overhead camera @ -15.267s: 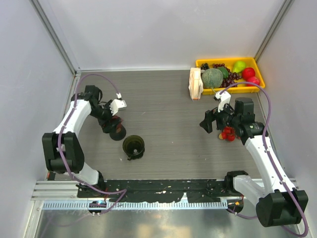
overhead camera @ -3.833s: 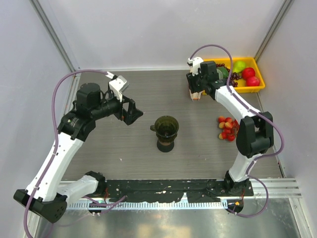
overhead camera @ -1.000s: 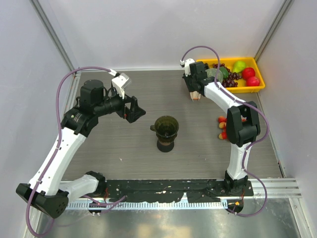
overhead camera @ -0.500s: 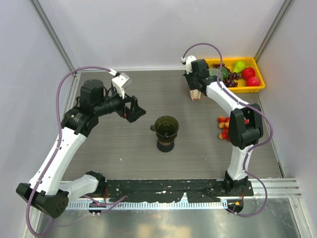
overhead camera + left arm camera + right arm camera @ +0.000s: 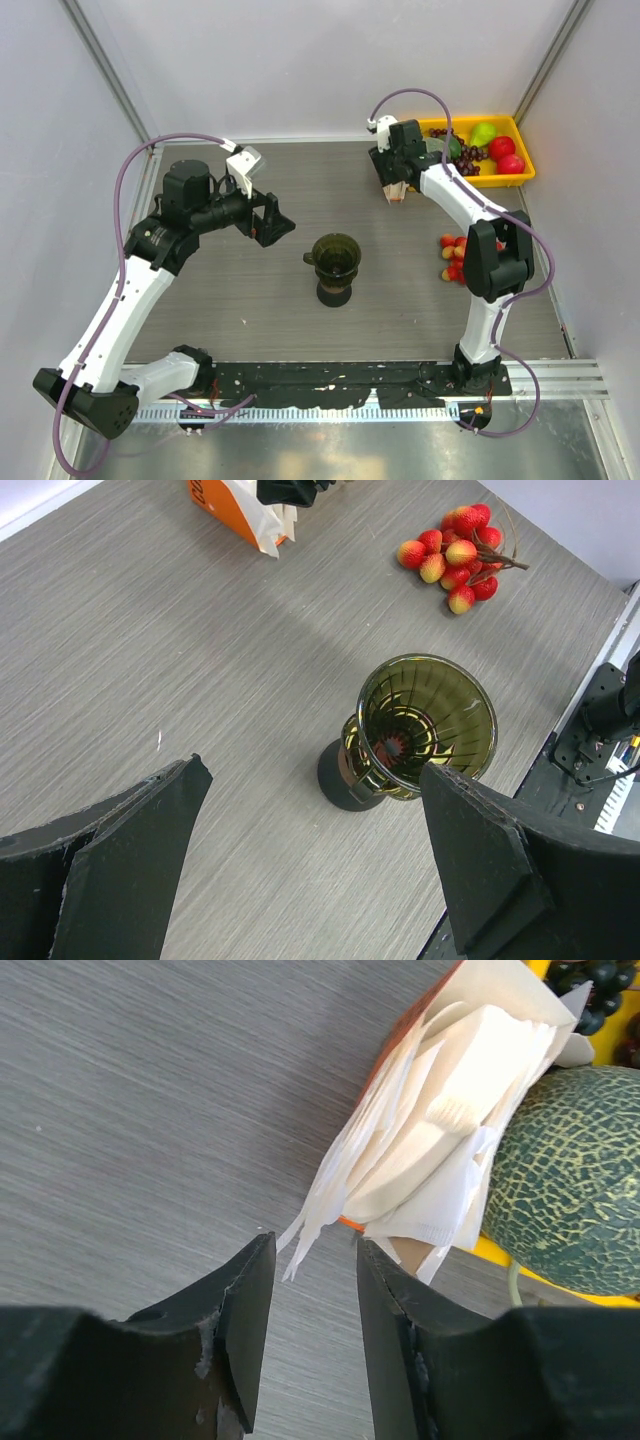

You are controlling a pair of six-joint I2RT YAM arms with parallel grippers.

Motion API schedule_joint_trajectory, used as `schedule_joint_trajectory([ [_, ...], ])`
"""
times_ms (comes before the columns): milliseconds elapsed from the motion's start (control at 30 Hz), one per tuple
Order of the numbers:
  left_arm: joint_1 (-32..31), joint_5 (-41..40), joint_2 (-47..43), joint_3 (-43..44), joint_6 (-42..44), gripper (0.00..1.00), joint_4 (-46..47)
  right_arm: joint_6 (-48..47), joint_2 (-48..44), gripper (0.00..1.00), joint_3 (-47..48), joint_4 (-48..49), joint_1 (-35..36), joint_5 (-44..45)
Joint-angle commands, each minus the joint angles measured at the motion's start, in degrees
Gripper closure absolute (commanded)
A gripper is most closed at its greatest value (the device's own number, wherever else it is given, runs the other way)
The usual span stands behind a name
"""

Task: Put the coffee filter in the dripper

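Note:
The dripper, a dark olive translucent funnel, stands upright on a small black cup at the table's middle; the left wrist view looks down into the dripper. My left gripper hovers up and left of it, wide open and holding nothing. Several white paper coffee filters splay out of the orange-edged pack at the back right; I cannot tell a single one apart. My right gripper hangs over the pack, its jaws open, with the lowest paper tips just beyond its fingertips.
A yellow tray of fruit sits in the back right corner, with a green melon just to the right of the pack. A cluster of small red fruits lies right of the dripper. Grey walls close in the table on three sides.
The right gripper's jaws were wide open earlier and now stand partly open by the pack's paper tips. The left arm and the dripper have moved.

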Motion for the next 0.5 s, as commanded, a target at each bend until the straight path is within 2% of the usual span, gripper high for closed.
schedule_joint_trajectory([
  [0, 0.3, 1.3, -0.1, 1.4, -0.4, 0.01, 2.5, 1.2, -4.5, 0.56, 1.0, -0.1, -1.4, -6.3],
  [300, 0.3, 1.6, -0.3, 1.4, -0.4, 0.01, 2.3, 0.7, -6.9, 0.59, -1.6, -1.2, -4.0, -12.5],
  [467, 0.3, 1.7, -0.5, 1.0, -0.2, 0.01, 2.2, -1.1, -7.5, 0.56, -4.1, -1.3, -4.0, -13.7],
])
